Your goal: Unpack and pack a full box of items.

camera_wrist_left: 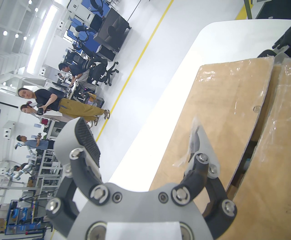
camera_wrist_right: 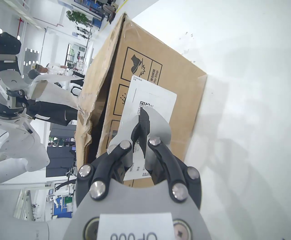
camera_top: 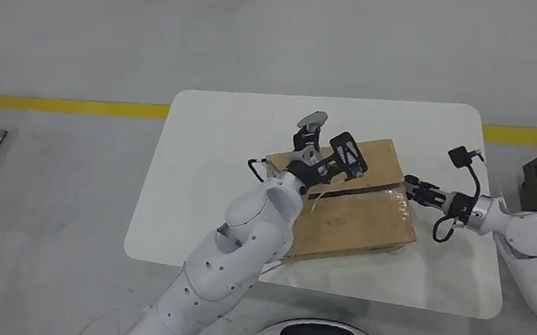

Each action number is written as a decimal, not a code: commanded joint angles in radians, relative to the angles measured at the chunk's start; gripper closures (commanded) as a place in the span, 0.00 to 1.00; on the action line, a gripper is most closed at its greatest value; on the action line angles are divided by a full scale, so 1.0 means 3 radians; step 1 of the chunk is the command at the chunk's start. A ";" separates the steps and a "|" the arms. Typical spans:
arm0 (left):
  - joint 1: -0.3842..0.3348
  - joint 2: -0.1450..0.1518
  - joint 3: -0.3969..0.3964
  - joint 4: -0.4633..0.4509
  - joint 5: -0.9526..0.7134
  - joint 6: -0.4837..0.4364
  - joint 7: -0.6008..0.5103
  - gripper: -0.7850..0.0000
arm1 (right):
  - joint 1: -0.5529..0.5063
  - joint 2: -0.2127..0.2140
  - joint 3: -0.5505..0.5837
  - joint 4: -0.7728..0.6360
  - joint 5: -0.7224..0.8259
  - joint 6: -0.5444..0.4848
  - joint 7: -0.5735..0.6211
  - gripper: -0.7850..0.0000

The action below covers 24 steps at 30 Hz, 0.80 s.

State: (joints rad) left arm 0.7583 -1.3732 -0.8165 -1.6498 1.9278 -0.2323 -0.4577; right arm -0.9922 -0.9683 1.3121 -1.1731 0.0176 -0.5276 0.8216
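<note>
I am hovering my left end effector (camera_top: 331, 142), fingers spread wide, over the far edge of the brown cardboard box (camera_top: 360, 214). The box is sitting on the rounded white worktop (camera_top: 200, 181), its glossy taped flaps gaping slightly. My right end effector (camera_wrist_right: 142, 120) is pinched together at the box's labelled end.

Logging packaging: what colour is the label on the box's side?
The label is white with black print; right wrist view best.
</note>
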 commanded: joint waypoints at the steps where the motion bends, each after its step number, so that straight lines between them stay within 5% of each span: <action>1: 0.0014 -0.0007 -0.0008 -0.0006 0.0014 -0.0001 -0.0002 0.00 | -0.0010 -0.0004 -0.0025 -0.0034 0.0014 -0.0019 0.0025 1.00; 22: 0.0043 -0.0138 0.0110 -0.0002 -0.0046 -0.0230 0.0061 0.00 | -0.0138 0.0038 0.0130 -0.0215 0.0055 0.0002 -0.0003 1.00; 24: 0.0073 -0.0141 0.0042 -0.0074 -0.0138 -0.0239 0.0019 0.00 | -0.0164 0.0060 0.0233 -0.0281 0.0097 -0.0018 0.0015 0.85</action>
State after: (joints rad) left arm 0.7762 -1.4154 -0.7940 -1.6609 1.8981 -0.3020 -0.4453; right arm -1.0378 -0.9533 1.3672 -1.2487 0.0415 -0.5308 0.8224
